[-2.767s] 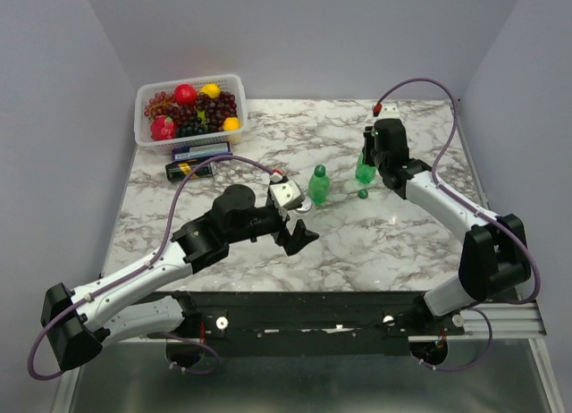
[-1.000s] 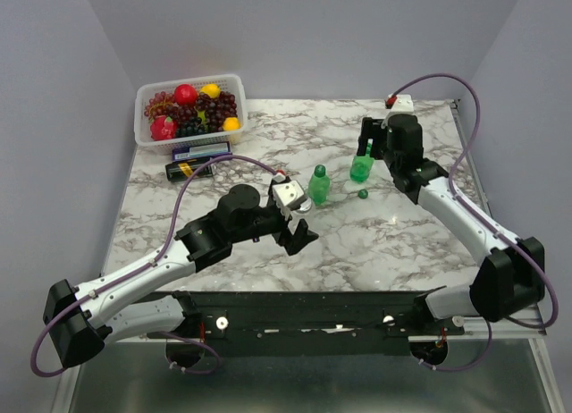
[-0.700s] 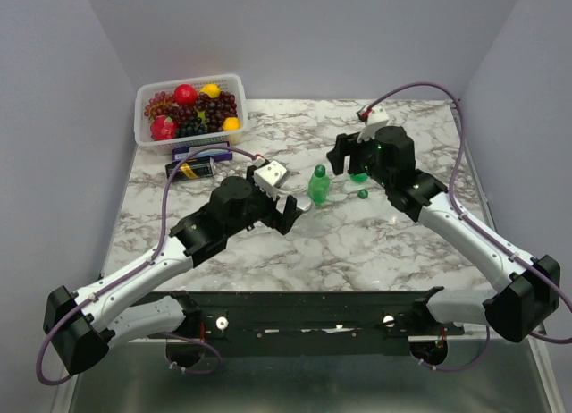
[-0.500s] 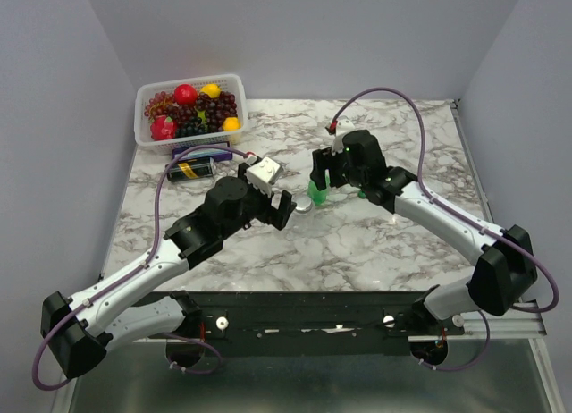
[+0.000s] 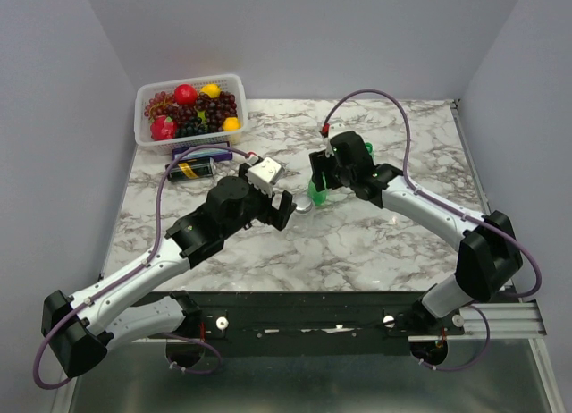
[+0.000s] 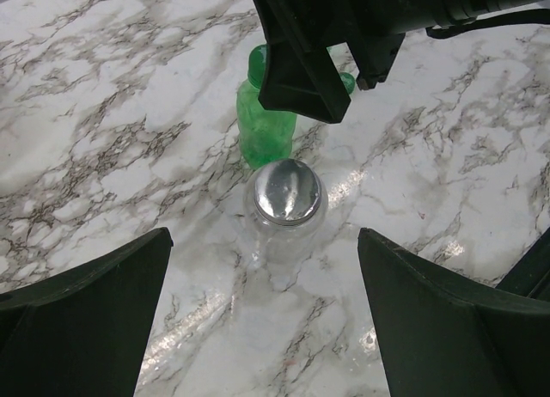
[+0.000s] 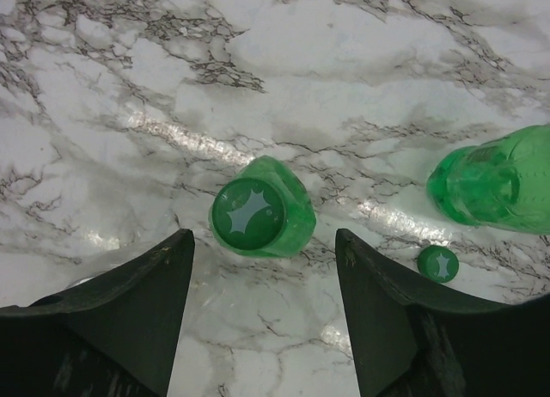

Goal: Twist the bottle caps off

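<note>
A green bottle (image 7: pixel 290 216) stands upright with its dark green cap (image 7: pixel 249 216) on. My right gripper (image 7: pixel 262 251) hangs just above it, open, a finger on each side of the cap and not touching it. A second green bottle (image 7: pixel 498 182) stands to the right with its mouth open, and a loose green cap (image 7: pixel 438 264) lies on the marble beside it. A squat clear bottle (image 6: pixel 284 234) with a silvery cap (image 6: pixel 285 191) stands in front of the capped green bottle (image 6: pixel 266 126). My left gripper (image 6: pixel 266 328) is wide open, short of the clear bottle (image 5: pixel 305 206).
A white basket (image 5: pixel 147 136) of plastic fruit stands at the table's back left corner. In front of it lie a blue box (image 5: pixel 201 151) and a dark can with a yellow label (image 5: pixel 190 169). Both arms meet near the table's middle.
My right arm swung left from the uncapped green bottle to above the capped one, its jaws opening wider. My left gripper turned towards the clear bottle.
</note>
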Tool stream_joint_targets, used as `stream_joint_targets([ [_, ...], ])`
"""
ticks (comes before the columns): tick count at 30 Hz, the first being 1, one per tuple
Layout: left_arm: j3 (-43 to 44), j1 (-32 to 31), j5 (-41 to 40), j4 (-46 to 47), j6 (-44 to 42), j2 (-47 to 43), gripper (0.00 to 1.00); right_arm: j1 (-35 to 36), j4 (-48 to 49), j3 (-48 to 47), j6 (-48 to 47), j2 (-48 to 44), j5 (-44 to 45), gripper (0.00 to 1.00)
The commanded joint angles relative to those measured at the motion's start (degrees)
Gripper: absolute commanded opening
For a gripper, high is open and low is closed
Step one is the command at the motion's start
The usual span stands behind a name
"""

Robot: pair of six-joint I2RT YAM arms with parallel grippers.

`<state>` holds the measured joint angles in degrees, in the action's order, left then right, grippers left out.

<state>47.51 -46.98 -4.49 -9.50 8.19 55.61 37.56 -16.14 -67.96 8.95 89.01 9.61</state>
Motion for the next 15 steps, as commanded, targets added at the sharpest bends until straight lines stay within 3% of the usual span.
stream_joint_targets([
  [1, 2.1, 0.0, 0.4, 0.1, 0.0, 0.1, 0.99, 0.5, 1.1, -3.1, 0.1, 2.8, 2.3, 0.73],
  [9, 2.2, 0.0, 3.0, 0.6, 0.7, 0.9, 0.99, 0.5, 1.0, -3.9, 0.4, 5.2, 2.8, 0.60],
  [15, 3.4, -0.1, 5.9, 0.1, 0.8, 2.6, 0.99, 0.5, 1.1, -4.7, -0.3, 4.2, 2.3, 0.24],
])
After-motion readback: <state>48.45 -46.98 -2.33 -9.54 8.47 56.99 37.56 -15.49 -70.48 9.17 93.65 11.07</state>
